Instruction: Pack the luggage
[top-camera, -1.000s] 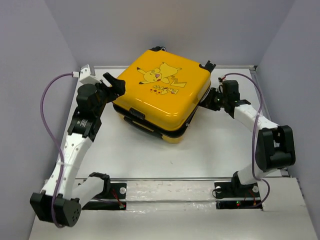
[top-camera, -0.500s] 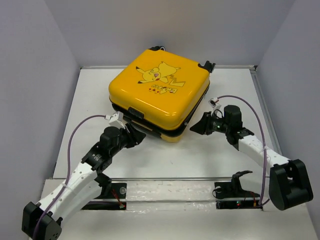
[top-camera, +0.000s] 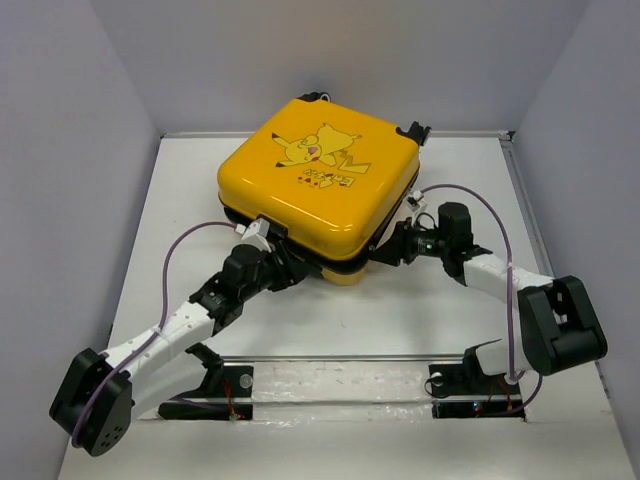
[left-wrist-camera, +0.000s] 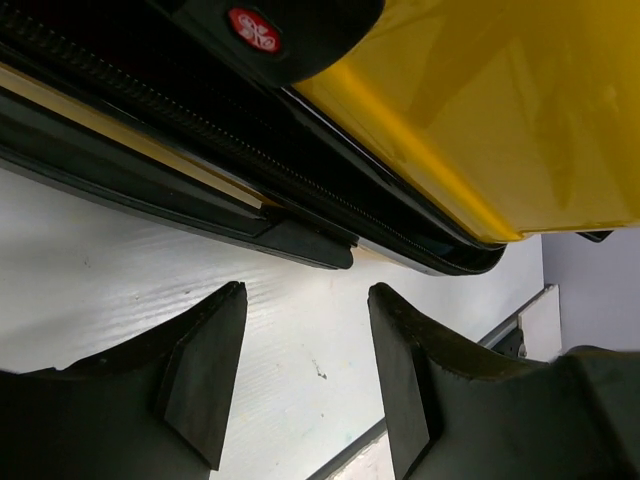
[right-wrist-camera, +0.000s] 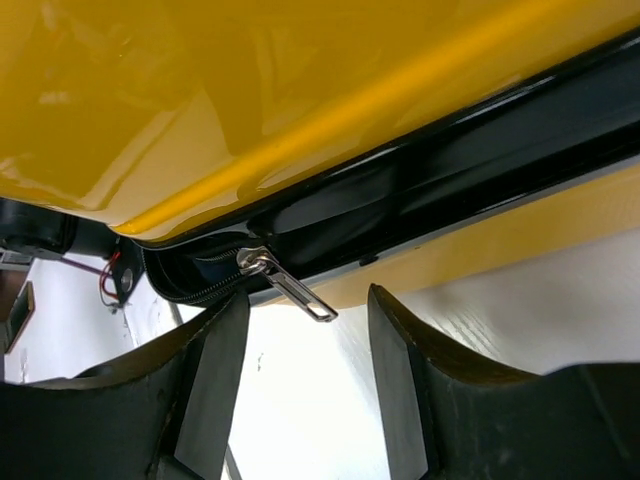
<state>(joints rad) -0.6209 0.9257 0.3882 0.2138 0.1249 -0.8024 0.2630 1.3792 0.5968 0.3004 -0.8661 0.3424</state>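
L end effector (left-wrist-camera: 305, 300): my jaws part-open, nothing betw. them; tips just short of near-left edge of luggage (top-camera: 320, 185).
R end effector (right-wrist-camera: 308, 300): my jaws apart, empty; zip pull (right-wrist-camera: 290, 285) dangles just ahead of tips.
Luggage: lid down, flat on surface (top-camera: 440, 310), mid-far, Pikachu side up.

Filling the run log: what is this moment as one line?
suitcase: lid down | left gripper: open, empty, at seam | right gripper: open, empty, zipper pull just ahead

Bright, even, diffuse light; soft shadows; glossy reflections on luggage (right-wrist-camera: 200, 90) shell; wrist views slightly soft.
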